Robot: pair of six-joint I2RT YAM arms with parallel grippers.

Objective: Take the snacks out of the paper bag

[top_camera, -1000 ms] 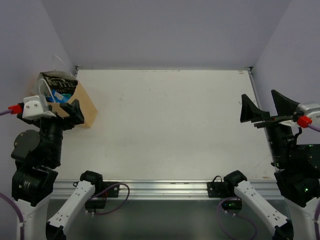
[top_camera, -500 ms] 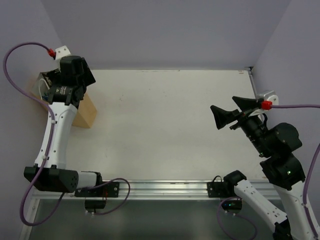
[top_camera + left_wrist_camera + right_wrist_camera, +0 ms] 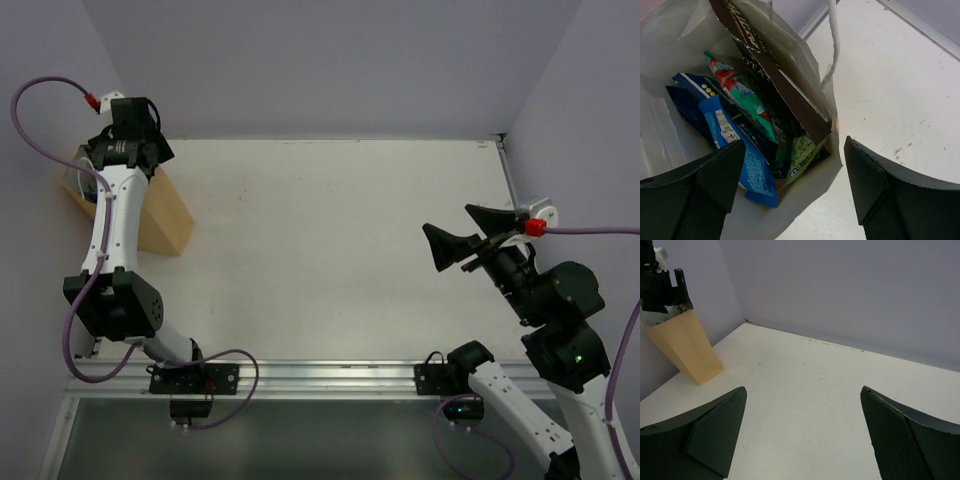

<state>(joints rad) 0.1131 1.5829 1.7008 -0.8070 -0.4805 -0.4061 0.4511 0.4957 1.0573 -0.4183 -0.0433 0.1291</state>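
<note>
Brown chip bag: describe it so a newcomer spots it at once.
Find the tan paper bag at the table's far left corner, under the left gripper. In its open mouth, the brown chip bag stands against the wall nearest the table's middle. It alone is dark brown with white lettering, and taller than the teal packet and blue packet beside it.

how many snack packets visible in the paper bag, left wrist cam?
5: brown chip bag at right, teal-red packet beside it, dark blue bag far left, blue-white packet nearest, green packet low right. More may lie underneath.
</note>
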